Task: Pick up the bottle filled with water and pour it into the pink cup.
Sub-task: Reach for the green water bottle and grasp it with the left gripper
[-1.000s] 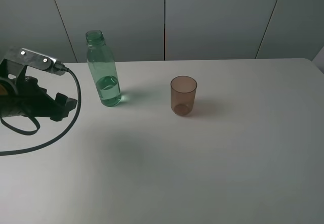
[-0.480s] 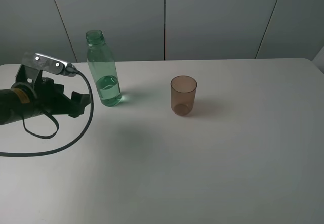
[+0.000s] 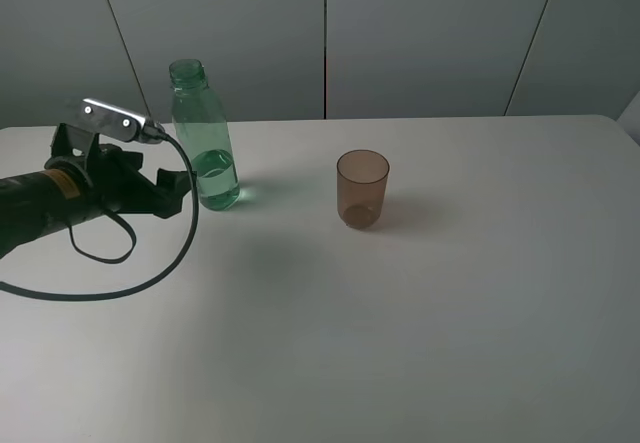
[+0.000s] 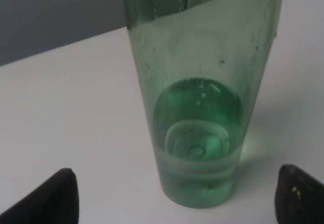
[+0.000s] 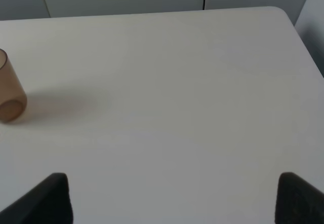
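upright green bottle (image 3: 204, 143), pink cup (image 3: 362, 189) apart

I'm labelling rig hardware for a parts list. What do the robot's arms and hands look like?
The left arm is a black cylinder with a yellow-orange label band. A silver bracket with two pale dots tops its wrist, and a black cable loops from it. The left hand is black. Of the right hand only two black fingertips show.

High view looking down over the surface (image 3: 420, 343), left wrist view close on the bottle (image 4: 200, 107), right wrist view farther back, cup (image 5: 9, 95) shared with high view
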